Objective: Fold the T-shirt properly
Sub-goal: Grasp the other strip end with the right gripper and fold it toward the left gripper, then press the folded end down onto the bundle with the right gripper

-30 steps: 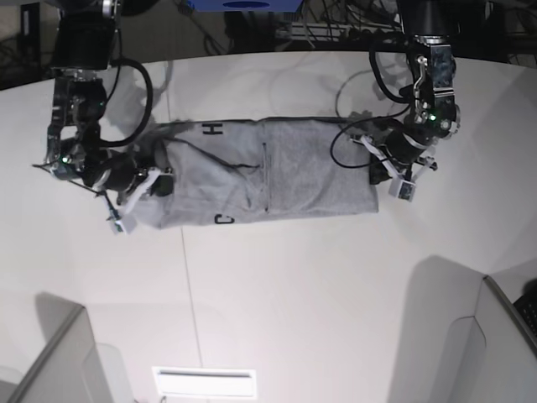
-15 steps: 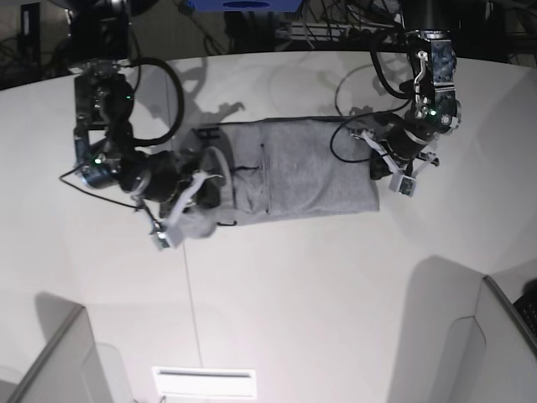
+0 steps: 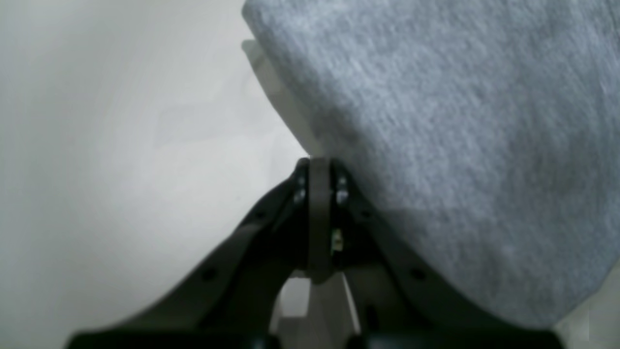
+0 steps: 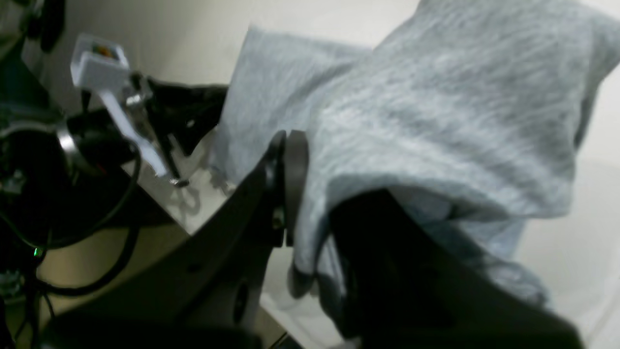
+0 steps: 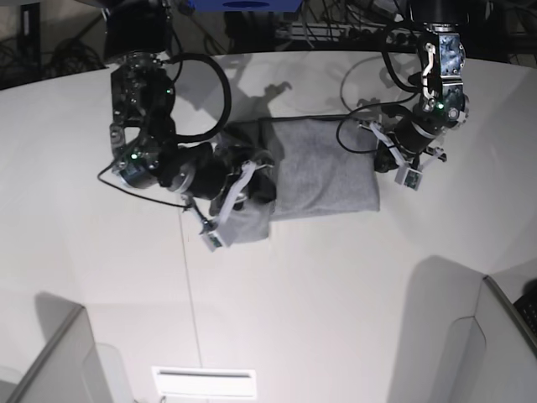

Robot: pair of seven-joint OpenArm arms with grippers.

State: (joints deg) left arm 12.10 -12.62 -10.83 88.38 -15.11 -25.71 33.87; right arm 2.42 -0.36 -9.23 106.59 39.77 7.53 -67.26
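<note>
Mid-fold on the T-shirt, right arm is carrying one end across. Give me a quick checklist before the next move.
1. Right tool gripping the T-shirt: ok, cloth is draped over and pinched between its fingers.
2. Carried end lifted off the table: ok, it hangs bunched from the right tool in the base view.
3. Left tool shut: ok, fingers pressed together.
4. Left tool pinning the far edge: cannot tell, its tip is near the cloth edge, but no cloth shows between the fingers.
5. Flat part smooth: ok, no big wrinkles seen from the base view.
6. Edges lined up for the fold: cannot tell, the right arm hides the carried end.
</note>
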